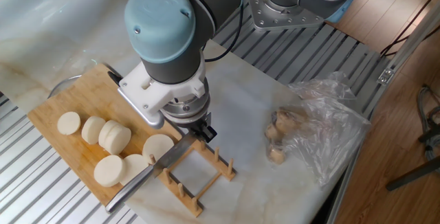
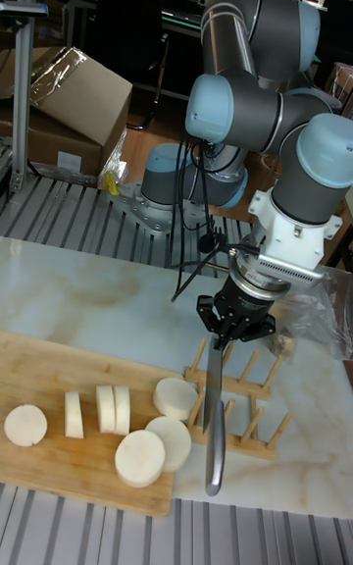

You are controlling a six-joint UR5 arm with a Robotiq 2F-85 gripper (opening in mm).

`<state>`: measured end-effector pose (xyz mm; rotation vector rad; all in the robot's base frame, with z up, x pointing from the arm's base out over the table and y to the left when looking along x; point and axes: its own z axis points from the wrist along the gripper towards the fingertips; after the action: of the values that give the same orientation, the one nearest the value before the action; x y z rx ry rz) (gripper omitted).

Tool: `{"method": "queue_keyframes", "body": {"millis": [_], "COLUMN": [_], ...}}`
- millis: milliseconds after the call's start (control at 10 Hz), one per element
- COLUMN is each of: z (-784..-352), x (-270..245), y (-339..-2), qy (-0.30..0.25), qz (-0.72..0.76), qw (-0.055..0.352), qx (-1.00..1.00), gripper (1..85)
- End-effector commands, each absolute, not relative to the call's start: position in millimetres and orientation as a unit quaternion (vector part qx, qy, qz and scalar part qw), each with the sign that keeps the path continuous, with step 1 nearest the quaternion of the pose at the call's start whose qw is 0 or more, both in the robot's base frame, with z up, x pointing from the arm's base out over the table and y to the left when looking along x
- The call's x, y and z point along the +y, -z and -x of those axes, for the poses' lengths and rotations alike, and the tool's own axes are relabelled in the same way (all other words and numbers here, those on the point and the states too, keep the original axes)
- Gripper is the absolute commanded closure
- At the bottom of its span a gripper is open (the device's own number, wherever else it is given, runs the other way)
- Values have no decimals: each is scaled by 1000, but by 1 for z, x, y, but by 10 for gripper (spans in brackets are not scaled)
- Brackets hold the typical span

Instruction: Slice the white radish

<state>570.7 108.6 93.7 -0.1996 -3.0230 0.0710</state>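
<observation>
Fingers pinching knife blade, blade over wooden rack; white radish lies sliced on cutting board, left.

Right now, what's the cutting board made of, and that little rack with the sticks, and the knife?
The cutting board looks like bamboo or light wood: tan, with fine streaks and a smooth finish. The little rack looks like plain unpainted wood, with pale pegs and rails. The knife held in the gripper looks like metal all over: grey and shiny, probably steel.

Creamy-white radish — tan board
</observation>
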Motion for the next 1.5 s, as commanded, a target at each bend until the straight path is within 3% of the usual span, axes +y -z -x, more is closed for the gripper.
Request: {"method": "queue_keyframes", "body": {"millis": [0, 300, 400, 800, 1100, 1400], "z": [-569, -576, -577, -580, -582, -592], "x": [103, 103, 103, 105, 107, 119], "y": [-92, -88, -87, -86, -88, -117], "qy": [-33, -34, -33, -29, -25, 2], "qz": [68, 70, 66, 62, 61, 62], "qw": [60, 49, 47, 42, 40, 39], "qx": [-995, -996, -996, -997, -997, -997], "gripper": [843, 817, 763, 680, 670, 660]}}
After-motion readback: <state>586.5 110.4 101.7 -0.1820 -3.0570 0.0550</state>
